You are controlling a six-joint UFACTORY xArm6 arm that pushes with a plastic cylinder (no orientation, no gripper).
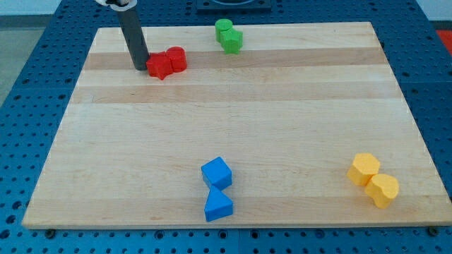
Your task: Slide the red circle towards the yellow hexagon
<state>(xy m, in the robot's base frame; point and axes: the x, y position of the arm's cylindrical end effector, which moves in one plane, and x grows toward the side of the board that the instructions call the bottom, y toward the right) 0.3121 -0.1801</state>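
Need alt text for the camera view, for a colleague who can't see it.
My tip touches the left side of two red blocks at the wooden board's upper left. Two yellow blocks sit at lower right, two green at top centre, two blue at bottom centre.

This looks like a robotics lab or test bench. A pale wooden board lies on a blue metal table with a regular grid of small holes, visible at the frame's left, right and bottom edges, as on laboratory mounting plates.
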